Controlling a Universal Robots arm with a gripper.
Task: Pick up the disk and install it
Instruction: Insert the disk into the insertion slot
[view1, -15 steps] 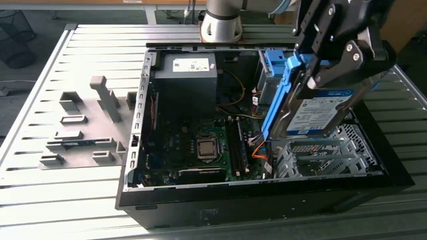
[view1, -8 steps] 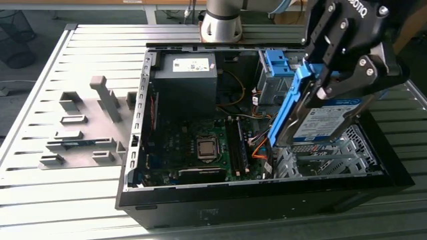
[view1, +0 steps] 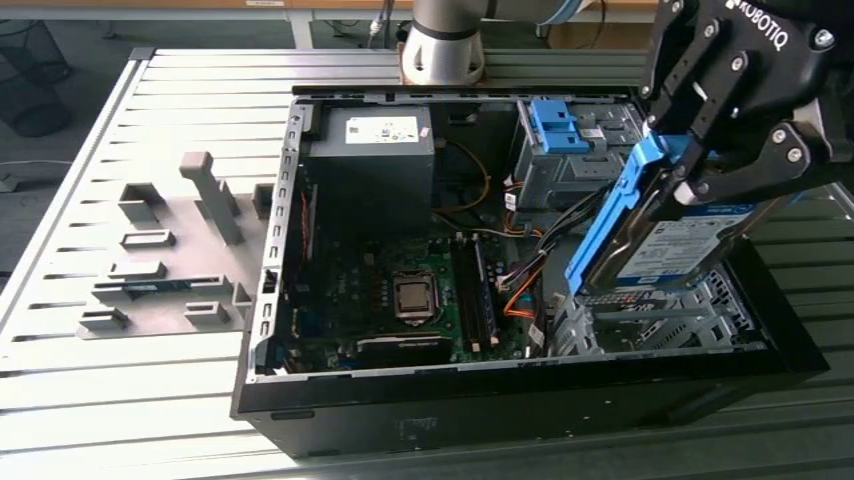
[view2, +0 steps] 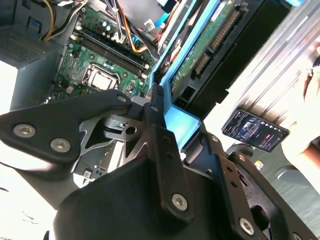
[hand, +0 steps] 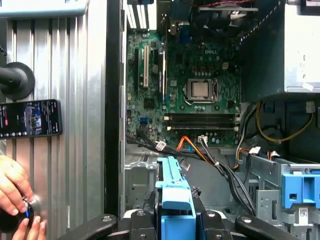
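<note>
Step in hand: carry, disk lifted, not yet seated.

- Claw (view1: 710, 165) pinches the disk (view1: 691, 245) across its blue frame, one finger on each side; the first wrist view shows the same hold on the frame (hand: 172, 192).
- Disk hangs in the air, tilted, label facing outward, over the end of the open case (view1: 287, 200) at the exterior view's right.
- Metal cage (view1: 627, 325) lies directly below the disk, apart from it.
- Orange and black cables (view1: 523, 290) run just beside the cage.
- Case sits on the slatted desk (view1: 134, 380).

Judgement: seating calls for levelling the disk, squaring its frame to the cage, and keeping clear of the cables.
</note>
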